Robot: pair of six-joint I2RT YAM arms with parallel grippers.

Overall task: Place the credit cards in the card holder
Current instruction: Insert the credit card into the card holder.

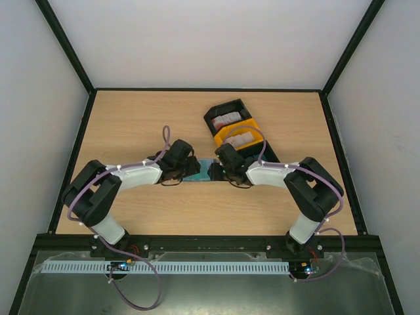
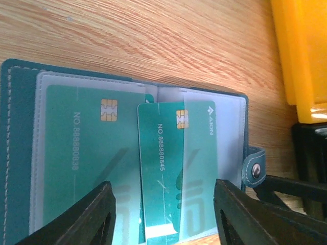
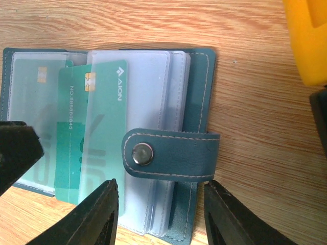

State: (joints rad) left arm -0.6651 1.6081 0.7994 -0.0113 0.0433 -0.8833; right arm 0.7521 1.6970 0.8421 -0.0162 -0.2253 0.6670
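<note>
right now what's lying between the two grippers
The open card holder lies flat between the left gripper and right gripper; the top view shows it.

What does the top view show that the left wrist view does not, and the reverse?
Only the top view: the left arm and the right arm, and the red-and-white cards lying in the black bin and the yellow bin. Only the left wrist view: one green card fully in the left pocket of the wallet, a second green card only partly in the right pocket, and the left jaws standing open on either side of it. Both: the wallet, the yellow bin and the wooden table.
</note>
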